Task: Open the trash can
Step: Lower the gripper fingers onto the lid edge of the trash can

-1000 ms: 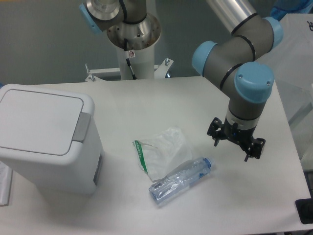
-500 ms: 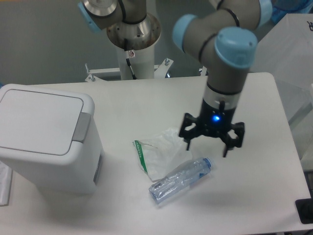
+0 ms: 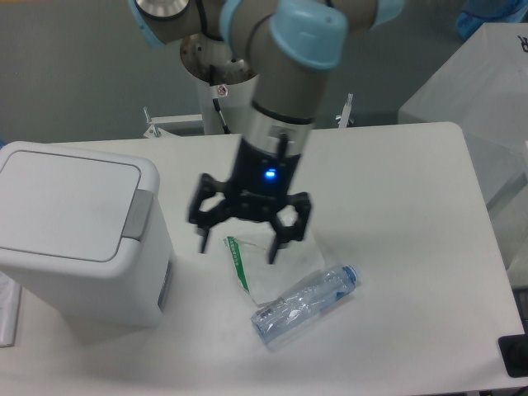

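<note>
The trash can is a large white boxy bin at the left of the table, its flat lid shut, with a grey push-button tab on its right edge. My gripper is open, fingers pointing down, hanging above the table just right of the bin and over the left part of a clear plastic bag. It holds nothing and is apart from the bin.
A crumpled clear plastic bag with a green strip lies mid-table. A crushed clear bottle with a blue cap lies in front of it. The robot base stands at the back. A dark object sits at the right front edge.
The arm has swung left across the table, carrying the open gripper from the right side, past the bottle and bag, toward the bin. The bin, bag and bottle have not moved.
</note>
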